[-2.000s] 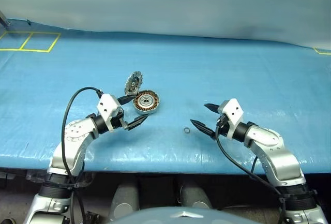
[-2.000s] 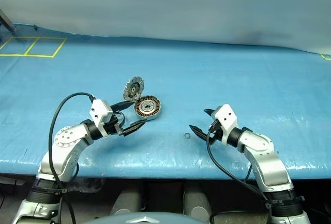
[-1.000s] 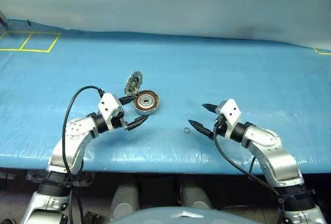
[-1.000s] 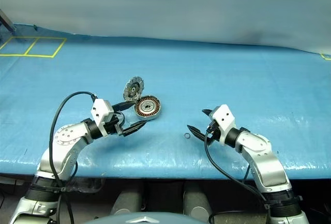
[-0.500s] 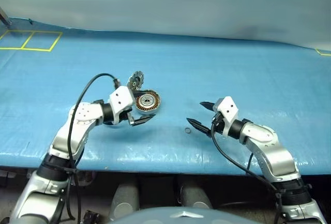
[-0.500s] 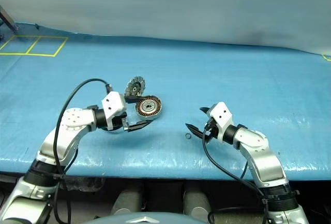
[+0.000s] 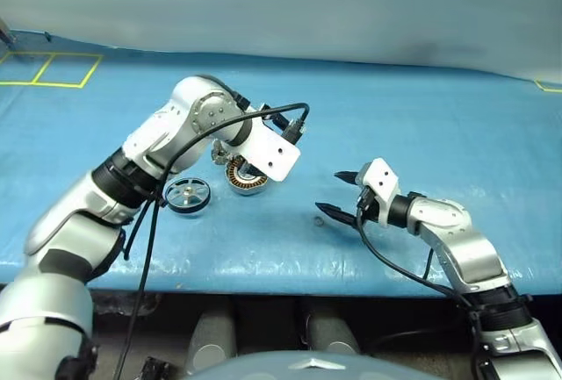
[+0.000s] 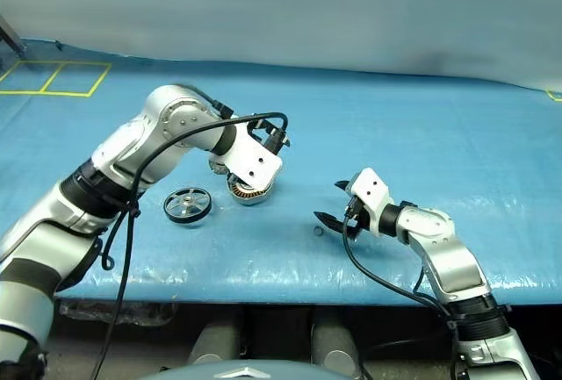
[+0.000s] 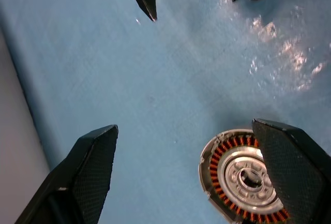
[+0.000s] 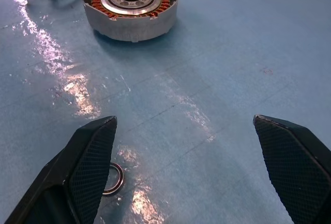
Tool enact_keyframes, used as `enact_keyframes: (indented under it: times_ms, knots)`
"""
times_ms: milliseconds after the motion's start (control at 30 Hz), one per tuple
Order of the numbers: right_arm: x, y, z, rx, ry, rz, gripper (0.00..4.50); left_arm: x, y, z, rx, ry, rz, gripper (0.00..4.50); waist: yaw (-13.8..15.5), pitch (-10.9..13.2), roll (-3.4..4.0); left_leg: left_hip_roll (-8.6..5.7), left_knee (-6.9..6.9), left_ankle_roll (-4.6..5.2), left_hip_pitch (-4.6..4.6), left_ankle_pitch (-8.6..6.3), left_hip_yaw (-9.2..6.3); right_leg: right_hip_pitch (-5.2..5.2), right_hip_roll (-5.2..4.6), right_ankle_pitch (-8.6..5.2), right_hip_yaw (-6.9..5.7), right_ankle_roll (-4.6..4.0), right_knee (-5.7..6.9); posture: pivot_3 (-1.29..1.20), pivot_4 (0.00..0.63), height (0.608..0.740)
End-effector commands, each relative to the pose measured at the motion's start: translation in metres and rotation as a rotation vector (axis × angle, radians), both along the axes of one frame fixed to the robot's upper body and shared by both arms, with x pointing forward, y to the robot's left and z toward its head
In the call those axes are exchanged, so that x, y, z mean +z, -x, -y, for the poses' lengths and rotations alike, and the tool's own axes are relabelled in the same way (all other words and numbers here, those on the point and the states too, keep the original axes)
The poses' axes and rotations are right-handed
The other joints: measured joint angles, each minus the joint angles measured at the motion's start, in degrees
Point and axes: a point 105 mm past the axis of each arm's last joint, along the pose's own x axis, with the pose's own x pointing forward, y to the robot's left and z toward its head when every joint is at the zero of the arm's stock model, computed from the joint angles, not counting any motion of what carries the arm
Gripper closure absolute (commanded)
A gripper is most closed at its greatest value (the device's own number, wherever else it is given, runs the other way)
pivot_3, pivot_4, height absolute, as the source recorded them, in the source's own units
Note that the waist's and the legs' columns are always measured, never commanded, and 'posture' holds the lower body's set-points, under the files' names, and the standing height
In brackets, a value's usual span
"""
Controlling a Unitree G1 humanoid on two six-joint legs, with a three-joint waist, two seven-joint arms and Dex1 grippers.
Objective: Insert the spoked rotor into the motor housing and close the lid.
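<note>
Left eye view shows the blue-covered bench (image 7: 421, 125) with the left arm reaching in over the motor housing (image 7: 245, 175), its white wrist block covering most of the puck; a slice of copper windings and grey rim shows below it. The left end effector (image 9: 181, 175) hangs above the bench with its two black fingers spread wide and nothing between them; in the left wrist view one finger overlaps the housing's edge, though whether it touches the rim is hard to tell from that angle. The housing lies open, its winding ring and silver hub facing up.

The spoked rotor (image 7: 187, 194) lies flat on the bench at about eight o'clock from the housing, near it and apart from both end effectors. A sliver of the lid (image 8: 216, 166) seems to peek out at the housing's ten o'clock side, mostly hidden behind the left arm.

The right end effector (image 7: 338, 194) sits well to the three o'clock side of the housing, low over the bench, fingers parted and empty, pointing toward the housing. A small metal ring (image 10: 111, 179) lies on the bench just beside one of its fingertips.
</note>
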Motion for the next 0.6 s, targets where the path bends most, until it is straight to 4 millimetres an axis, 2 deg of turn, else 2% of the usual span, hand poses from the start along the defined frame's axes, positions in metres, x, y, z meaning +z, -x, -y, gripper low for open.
enact_keyframes:
  times_ms: [33,233,600]
  knots:
    - [0.014,0.003,0.007,0.003,0.019,0.035,0.05,-0.003,-0.003,-0.003,-0.029,-0.111,0.027,0.0,-0.02,0.0,0.0,0.0,0.0,0.01,0.0,0.0,0.0,-0.01,0.0,0.0,0.01,0.0,0.0,0.0,0.15,0.74]
    - [0.013,0.013,0.02,-0.018,0.066,0.0,0.05,-0.02,0.002,-0.022,-0.057,-0.253,-0.006,0.0,0.08,0.01,0.0,0.0,0.03,0.04,-0.09,-0.02,-0.01,-0.05,-0.01,-0.01,0.01,0.03,0.0,0.0,0.15,0.74]
    - [0.013,0.019,0.024,-0.026,0.084,-0.015,0.05,-0.027,-0.006,-0.034,-0.021,-0.284,0.011,0.0,0.11,0.01,-0.01,0.01,0.31,0.05,-0.1,-0.03,-0.01,0.03,-0.01,0.01,0.02,0.09,0.06,0.0,0.15,0.74]
